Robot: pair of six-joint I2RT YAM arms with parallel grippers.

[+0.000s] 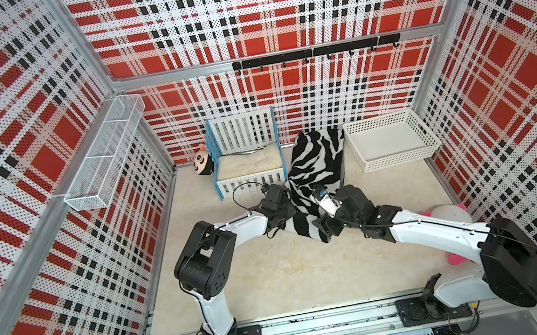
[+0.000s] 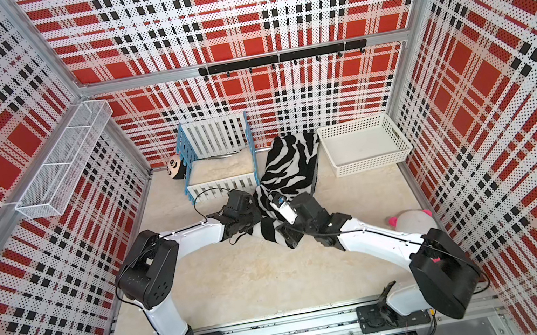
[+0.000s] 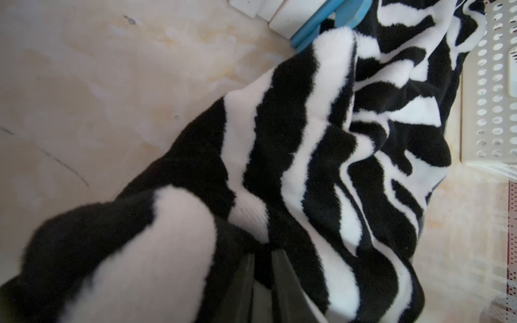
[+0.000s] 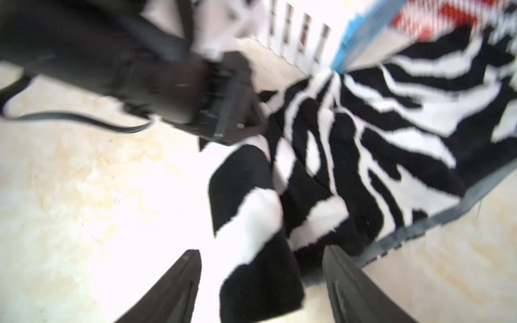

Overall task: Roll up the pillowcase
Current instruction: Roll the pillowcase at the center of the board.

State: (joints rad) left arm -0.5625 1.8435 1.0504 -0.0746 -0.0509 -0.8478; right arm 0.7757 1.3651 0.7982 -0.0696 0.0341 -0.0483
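The pillowcase [image 1: 314,164] lies zebra side up on the table [image 1: 278,277], bunched into soft folds. It runs from the rear wall toward the middle, between the crib [image 1: 250,180] and the white basket [image 1: 402,158]. Its far end rises against the wall, and one side touches the crib's blue corner post. A thin strip of the dark grey side shows along the edge nearest the basket, seen in the right wrist view [image 4: 419,223].

The near end narrows to a twisted tail where both arms meet. The left gripper [image 3: 263,254] is clamped on this part: its dark fingers [image 3: 285,279] stand almost together with a pinch of striped plush between them. The right gripper [image 4: 261,257] is spread wide over the tail's tip. A fold of the pillowcase [image 4: 251,223] lies between its fingers [image 4: 184,279], but they do not press on it, and bare table shows beside one finger.

A cream cushion [image 1: 248,164] fills the crib, and a small doll's head [image 1: 202,162] rests just beside it. A pink-and-white plush toy [image 1: 448,215] sits near the right wall, partly behind the right arm.
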